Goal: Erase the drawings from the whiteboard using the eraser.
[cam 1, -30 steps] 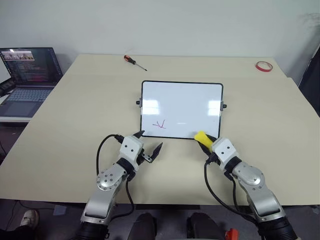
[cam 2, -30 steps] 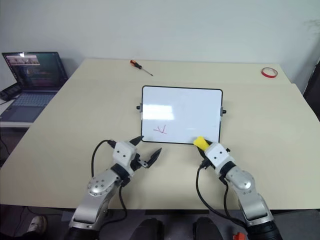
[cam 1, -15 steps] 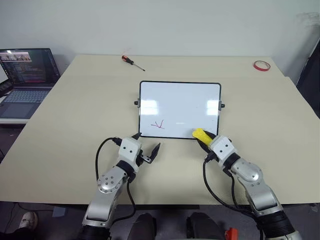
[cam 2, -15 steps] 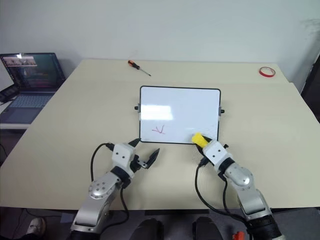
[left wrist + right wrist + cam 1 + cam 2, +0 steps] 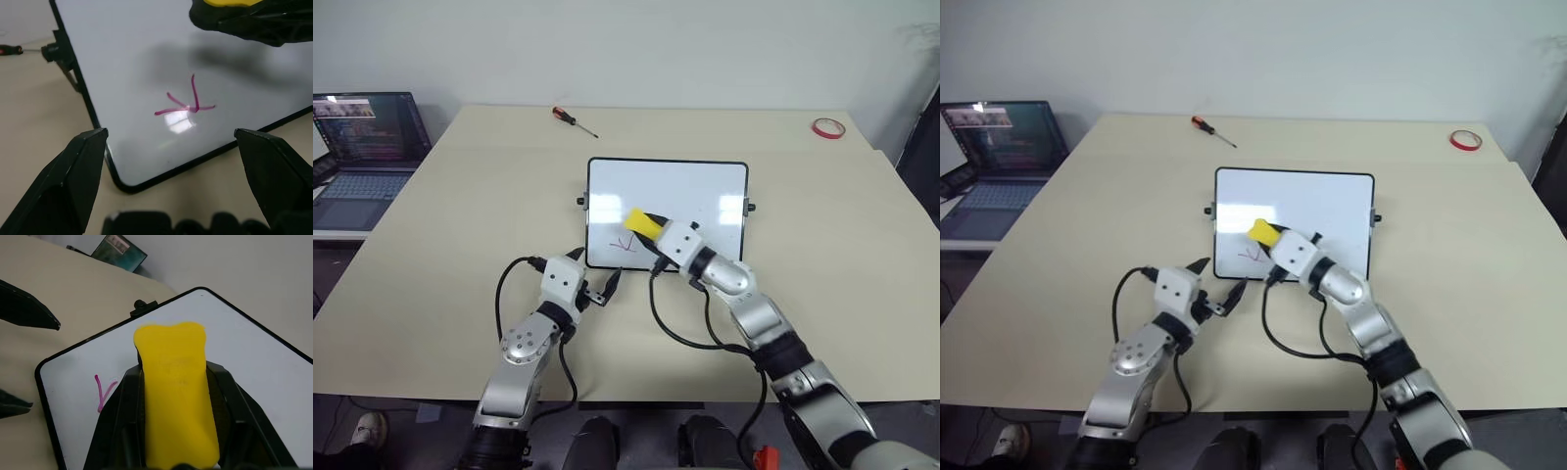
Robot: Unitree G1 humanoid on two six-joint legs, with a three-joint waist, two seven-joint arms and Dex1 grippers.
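Observation:
The whiteboard (image 5: 705,191) stands at a slant in the middle of the table. A small red drawing (image 5: 625,244) sits near its front left corner, also plain in the left wrist view as a red drawing (image 5: 186,103). My right gripper (image 5: 649,226) is shut on the yellow eraser (image 5: 640,221) and holds it over the board, just right of and above the mark, apart from it. My left gripper (image 5: 595,279) stands open at the board's front left corner, one finger on each side of the corner.
An orange-handled screwdriver (image 5: 574,119) lies at the back of the table, a red tape ring (image 5: 827,128) at the back right. An open laptop (image 5: 362,137) stands on a side surface to the left.
My right arm has swung left and forward, carrying the eraser from the board's front right corner to above the red mark. The left gripper has stayed at the front left corner.

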